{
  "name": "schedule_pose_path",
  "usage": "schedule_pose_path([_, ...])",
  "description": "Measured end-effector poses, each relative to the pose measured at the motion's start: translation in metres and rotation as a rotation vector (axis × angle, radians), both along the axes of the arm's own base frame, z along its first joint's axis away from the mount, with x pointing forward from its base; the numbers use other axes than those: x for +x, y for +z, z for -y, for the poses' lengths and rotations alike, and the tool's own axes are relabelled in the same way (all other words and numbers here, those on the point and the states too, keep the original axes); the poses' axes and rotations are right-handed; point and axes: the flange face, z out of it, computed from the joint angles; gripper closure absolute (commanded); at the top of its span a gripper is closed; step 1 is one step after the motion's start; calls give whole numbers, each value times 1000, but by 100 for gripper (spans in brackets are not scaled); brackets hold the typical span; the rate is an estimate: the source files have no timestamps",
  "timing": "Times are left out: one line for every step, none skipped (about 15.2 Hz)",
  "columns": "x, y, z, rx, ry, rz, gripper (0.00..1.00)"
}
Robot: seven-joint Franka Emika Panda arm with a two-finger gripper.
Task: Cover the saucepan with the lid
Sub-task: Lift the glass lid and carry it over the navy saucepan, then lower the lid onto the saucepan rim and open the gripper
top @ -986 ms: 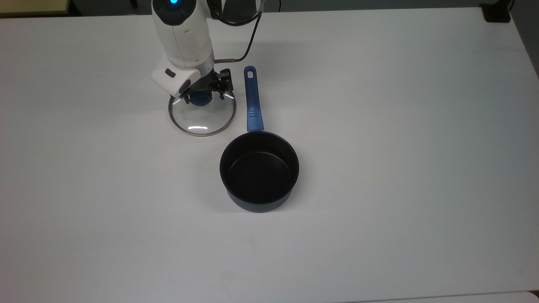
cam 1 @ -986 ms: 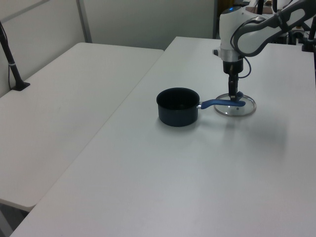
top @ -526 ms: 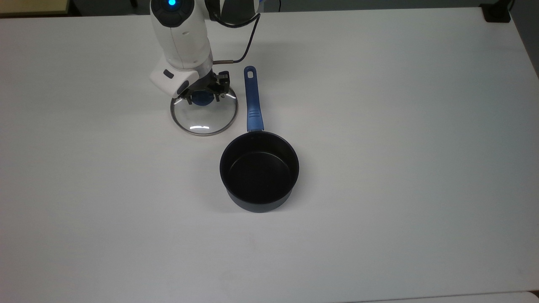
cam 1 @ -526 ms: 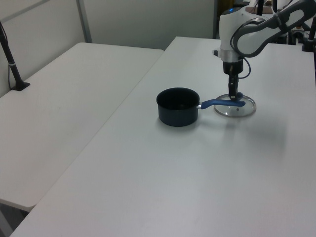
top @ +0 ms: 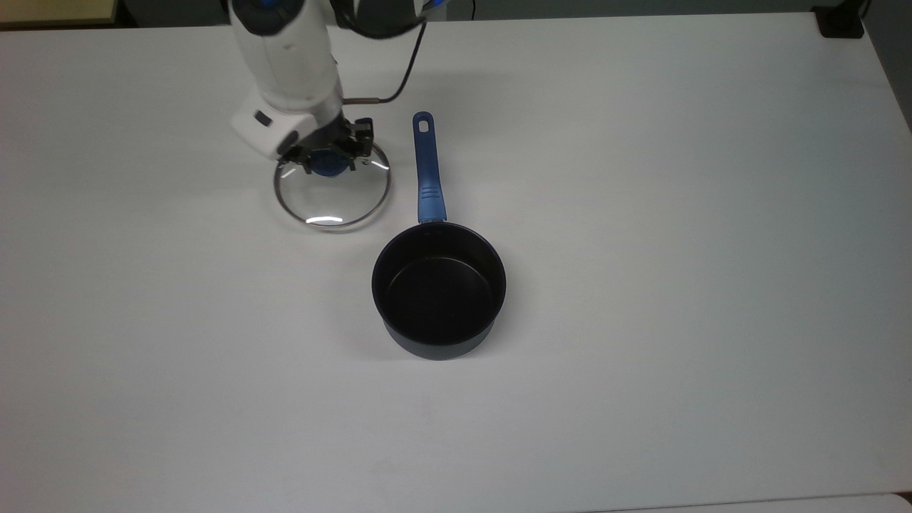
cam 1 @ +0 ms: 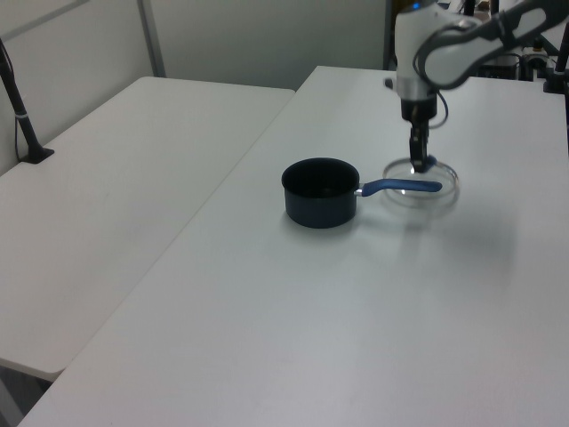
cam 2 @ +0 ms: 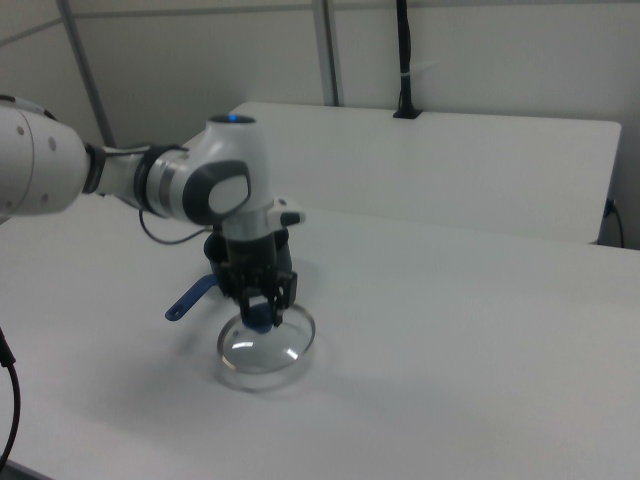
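The saucepan sat open-topped in the middle of the surface, its long handle lying between the pot and the lid held just beside it. Bare surface lay on every other side of the pot.

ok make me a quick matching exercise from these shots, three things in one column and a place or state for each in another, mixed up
Things:
1. lid
2. saucepan
3. gripper

States:
A. standing open and uncovered on the table, handle pointing toward the top view's top
B. shut on a blue knob
C. clear glass, held by its centre, at the top view's left of the blue handle

Pairs: 1-C, 2-A, 3-B
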Motion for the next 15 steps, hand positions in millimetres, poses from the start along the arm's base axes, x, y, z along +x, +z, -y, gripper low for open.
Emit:
schedule_pose_path([8,18,4,-3,-7,19,47])
schedule_pose_path([20,46,8,-8,-11,58,47])
schedule_pose_path([28,62,8,-10,-11,88,47])
schedule_pose_path([37,77,6,-12,-11,121,47])
schedule_pose_path([51,94,-4,-12,-3,162,47])
schedule_pose_path([60,101,-16,-11,3,184,46])
schedule_pose_path([75,109,-40,-9,5,211,46])
schedule_pose_path([88,112,-66,-5,-3,235,46])
schedule_pose_path([96,113,-83,-1,-10,256,46])
schedule_pose_path([104,113,-99,5,-20,284,46])
schedule_pose_path([109,111,-114,12,-32,308,46])
schedule_pose_path([113,107,-128,18,-38,326,46])
schedule_pose_path([116,103,-138,23,-40,335,46])
schedule_pose_path([117,97,-147,26,-36,336,46])
schedule_pose_path([118,92,-153,27,-34,333,46])
